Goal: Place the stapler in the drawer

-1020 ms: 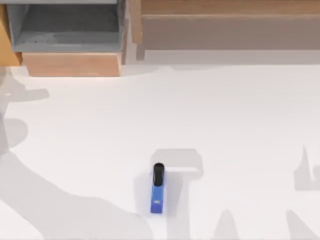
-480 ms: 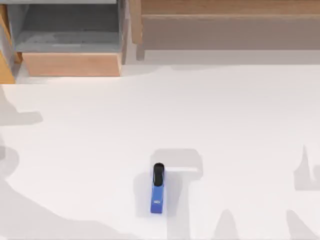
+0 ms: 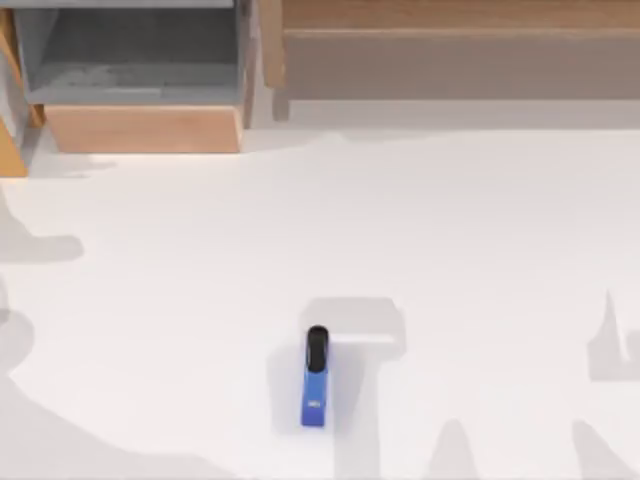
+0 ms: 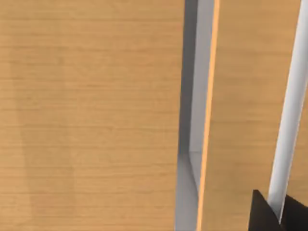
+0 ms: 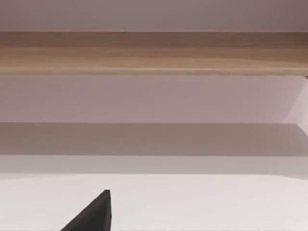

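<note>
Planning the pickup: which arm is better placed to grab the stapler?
Probably right, hedged: the stapler lies near the table's middle, while the left wrist view faces wood panels close up, so the left arm seems occupied beside the drawer.

Dark fingertip of the left hand (image 4: pixel 267 214); dark fingertip of the right hand (image 5: pixel 91 214).

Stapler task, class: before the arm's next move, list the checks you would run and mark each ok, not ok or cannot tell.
1. Drawer pulled open, grey floor exposed: ok.
2. Stapler lying flat on the table, apart from the drawer: ok.
3. Nothing beside the stapler to block a grasp: ok.
4. Stapler already in the drawer: not ok.
5. Left gripper, near tan wood panels, open for grasping: cannot tell.
6. Right gripper, facing the wooden cabinet, open: cannot tell.
</note>
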You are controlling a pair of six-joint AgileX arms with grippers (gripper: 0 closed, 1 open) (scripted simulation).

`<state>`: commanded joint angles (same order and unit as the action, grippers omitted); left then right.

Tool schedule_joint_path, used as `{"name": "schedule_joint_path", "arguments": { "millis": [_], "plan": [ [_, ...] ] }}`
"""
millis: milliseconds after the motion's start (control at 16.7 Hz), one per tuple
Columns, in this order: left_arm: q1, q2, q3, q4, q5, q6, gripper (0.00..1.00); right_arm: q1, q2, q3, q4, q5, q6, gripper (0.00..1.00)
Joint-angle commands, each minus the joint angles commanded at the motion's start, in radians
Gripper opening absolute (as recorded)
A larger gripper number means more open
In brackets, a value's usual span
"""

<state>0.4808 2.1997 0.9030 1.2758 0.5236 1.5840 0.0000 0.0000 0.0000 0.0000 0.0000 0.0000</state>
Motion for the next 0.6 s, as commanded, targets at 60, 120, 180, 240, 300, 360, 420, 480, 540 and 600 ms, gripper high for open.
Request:
{"name": "schedule_joint_path", "arguments": {
  "millis": [60,120,180,240,300,360,420,480,540,600],
  "plan": [
    [0.011,-0.013,-0.029,0.016,0.011,0.0,0.0,0.0,0.0,0.0,0.0,0.0,0.0,1.0],
    [0.023,-0.026,-0.064,0.032,0.024,-0.001,0.0,0.0,0.0,0.0,0.0,0.0,0.0,1.0],
    [0.036,-0.039,-0.102,0.05,0.037,-0.001,0.0,0.0,0.0,0.0,0.0,0.0,0.0,1.0],
    [0.049,-0.052,-0.139,0.067,0.05,-0.001,0.0,0.0,0.0,0.0,0.0,0.0,0.0,1.0],
    [0.062,-0.065,-0.171,0.084,0.061,0.0,0.0,0.0,0.0,0.0,0.0,0.0,0.0,1.0],
    [0.072,-0.076,-0.193,0.098,0.07,0.002,0.0,0.0,0.0,0.0,0.0,0.0,0.0,1.0],
    [0.077,-0.082,-0.205,0.107,0.075,0.003,0.0,0.0,0.0,0.0,0.0,0.0,0.0,1.0],
    [0.078,-0.083,-0.206,0.108,0.076,0.003,0.0,0.0,0.0,0.0,0.0,0.0,0.0,1.0],
    [0.078,-0.083,-0.206,0.108,0.076,0.003,0.0,0.0,0.0,0.0,0.0,0.0,0.0,1.0],
    [0.078,-0.083,-0.206,0.108,0.076,0.003,0.0,0.0,0.0,0.0,0.0,0.0,0.0,1.0]
  ]
}}
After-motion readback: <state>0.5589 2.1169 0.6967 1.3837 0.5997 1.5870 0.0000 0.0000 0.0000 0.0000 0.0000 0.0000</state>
